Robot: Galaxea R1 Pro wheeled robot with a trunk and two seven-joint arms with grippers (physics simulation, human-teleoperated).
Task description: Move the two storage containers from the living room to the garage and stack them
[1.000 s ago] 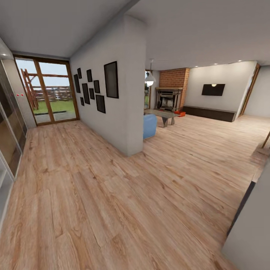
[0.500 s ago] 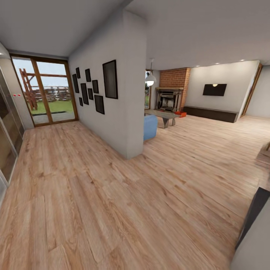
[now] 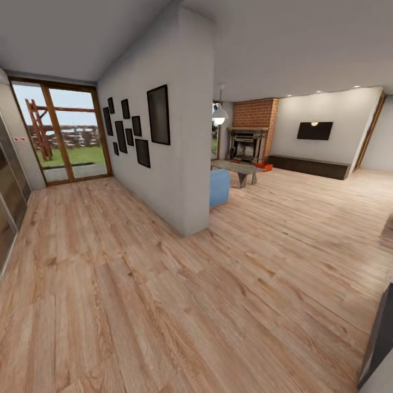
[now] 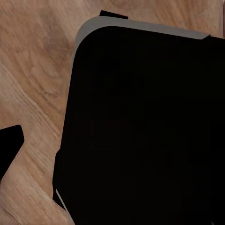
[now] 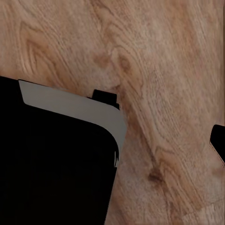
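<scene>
Wood planks (image 3: 164,305) run ahead toward the living room (image 3: 305,164), where a brick fireplace (image 3: 248,136), a black TV (image 3: 315,130) and a long dark bench (image 3: 308,165) stand at the far end. Small orange-red shapes, likely the storage containers (image 3: 263,165), lie on the floor by the fireplace, beyond a low table (image 3: 237,169) and a blue seat (image 3: 219,186), well apart from either pincer. Both wrist views look down on planks and a dark rounded body that seems to belong to the robot; whether either pincer is released or clenched cannot be told. The step in hand looks like the approach. Next comes driving past the wall corner (image 3: 196,164) up to the containers.
</scene>
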